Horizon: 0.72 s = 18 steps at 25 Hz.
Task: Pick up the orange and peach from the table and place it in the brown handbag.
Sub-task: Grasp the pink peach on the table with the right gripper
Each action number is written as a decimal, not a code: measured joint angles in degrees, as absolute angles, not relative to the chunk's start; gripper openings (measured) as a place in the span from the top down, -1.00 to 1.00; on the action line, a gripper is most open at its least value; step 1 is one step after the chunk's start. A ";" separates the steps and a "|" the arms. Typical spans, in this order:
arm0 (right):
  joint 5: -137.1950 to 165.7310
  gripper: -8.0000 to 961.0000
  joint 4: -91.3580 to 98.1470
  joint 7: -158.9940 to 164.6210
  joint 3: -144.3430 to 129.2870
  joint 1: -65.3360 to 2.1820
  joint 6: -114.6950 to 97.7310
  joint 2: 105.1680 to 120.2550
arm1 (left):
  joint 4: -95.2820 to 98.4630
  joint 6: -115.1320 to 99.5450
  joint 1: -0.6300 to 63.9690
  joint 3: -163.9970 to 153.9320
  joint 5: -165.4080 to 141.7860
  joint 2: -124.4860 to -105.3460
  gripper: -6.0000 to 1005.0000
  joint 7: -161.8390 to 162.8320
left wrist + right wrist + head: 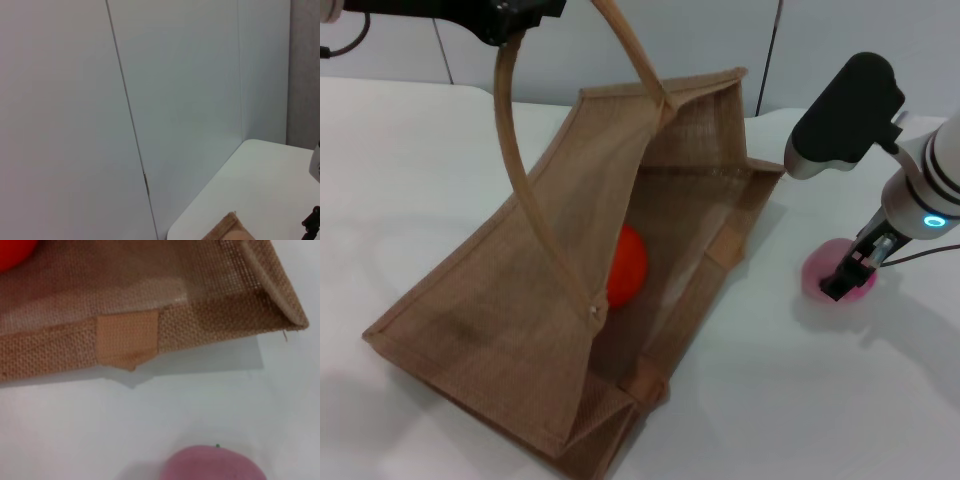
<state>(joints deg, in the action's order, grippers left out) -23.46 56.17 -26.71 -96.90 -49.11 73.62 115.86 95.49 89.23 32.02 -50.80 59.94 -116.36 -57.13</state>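
This looks like a robot test bay or lab booth rather than a home or shop. A plain white counter (400, 200) fills the head view, bare of any household clutter. Behind it, from ten to two o'clock, stand smooth pale wall panels (190, 90) joined by thin dark vertical seams, like a partitioned enclosure. In the left wrist view a strip of grey textured wall (305, 70) shows beyond the panels' end. The props are staged: a brown handbag (470, 310) lying open at the centre and a peach (820, 275) at three o'clock, with a cabled robot arm (920, 180) above it.
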 joint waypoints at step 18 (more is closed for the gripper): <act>-26.27 -0.33 51.63 -26.40 -97.43 -51.76 75.11 115.81 | 95.29 89.20 32.10 -50.80 59.94 -116.36 0.71 -57.30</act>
